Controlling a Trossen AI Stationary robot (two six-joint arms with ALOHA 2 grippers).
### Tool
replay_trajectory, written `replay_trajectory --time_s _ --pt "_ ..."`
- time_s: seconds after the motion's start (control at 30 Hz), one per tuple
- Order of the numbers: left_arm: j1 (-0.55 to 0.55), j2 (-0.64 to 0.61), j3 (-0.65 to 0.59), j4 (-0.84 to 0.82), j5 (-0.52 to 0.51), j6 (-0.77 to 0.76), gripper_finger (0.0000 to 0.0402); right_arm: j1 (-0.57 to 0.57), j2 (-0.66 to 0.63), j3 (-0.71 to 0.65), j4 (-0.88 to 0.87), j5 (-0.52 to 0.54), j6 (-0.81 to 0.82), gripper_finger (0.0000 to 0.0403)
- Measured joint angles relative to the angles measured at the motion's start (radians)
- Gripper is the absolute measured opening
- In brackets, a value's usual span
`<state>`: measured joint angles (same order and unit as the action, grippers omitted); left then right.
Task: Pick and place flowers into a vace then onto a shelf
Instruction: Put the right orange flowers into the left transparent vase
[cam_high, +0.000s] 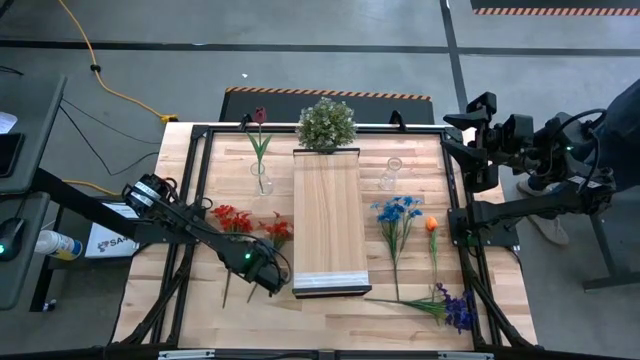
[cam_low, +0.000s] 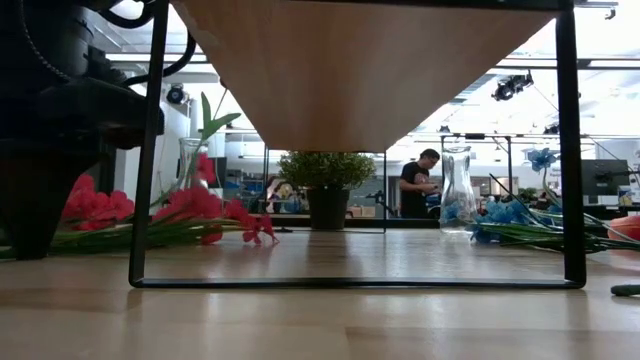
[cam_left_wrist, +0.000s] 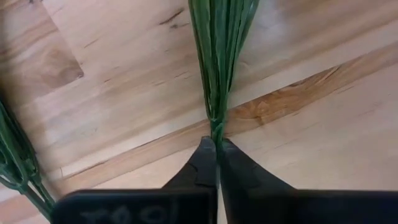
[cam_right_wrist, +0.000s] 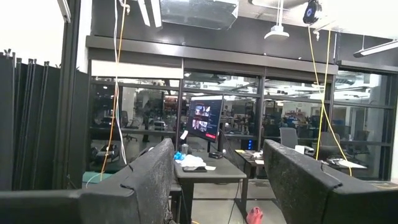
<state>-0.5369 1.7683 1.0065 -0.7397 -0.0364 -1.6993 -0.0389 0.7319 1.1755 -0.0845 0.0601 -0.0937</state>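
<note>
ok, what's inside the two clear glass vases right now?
The left clear glass vase holds one dark red flower on a green stem. The right clear glass vase looks empty. All other flowers lie on the table.

You're in robotics lab inside open-plan office or industrial space. Grey concrete floor (cam_high: 330, 60) with hazard-striped tape (cam_high: 555, 10) and yellow cable (cam_high: 110, 85) trailing across it. Slatted wood counter (cam_high: 330, 315) boxed by black metal frame (cam_high: 200, 170). Through right wrist view you see glass partition wall (cam_right_wrist: 224, 106), desk with monitor (cam_right_wrist: 205, 121), office chairs, ceiling lights. Person (cam_low: 415, 190) stands at workstation beyond counter.
</note>
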Motion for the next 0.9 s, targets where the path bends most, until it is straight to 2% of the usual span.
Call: replay_trajectory --time_s 0.3,0.9 --pt "0.000 0.001 0.000 -0.002 0.000 -0.081 0.0034 0.000 0.000 0.000 0.000 0.000 0.000 0.0236" --pt "0.000 -0.018 0.028 0.023 -0.034 -0.111 0.0031 0.000 0.000 0.000 0.000 0.000 0.000 0.0236"
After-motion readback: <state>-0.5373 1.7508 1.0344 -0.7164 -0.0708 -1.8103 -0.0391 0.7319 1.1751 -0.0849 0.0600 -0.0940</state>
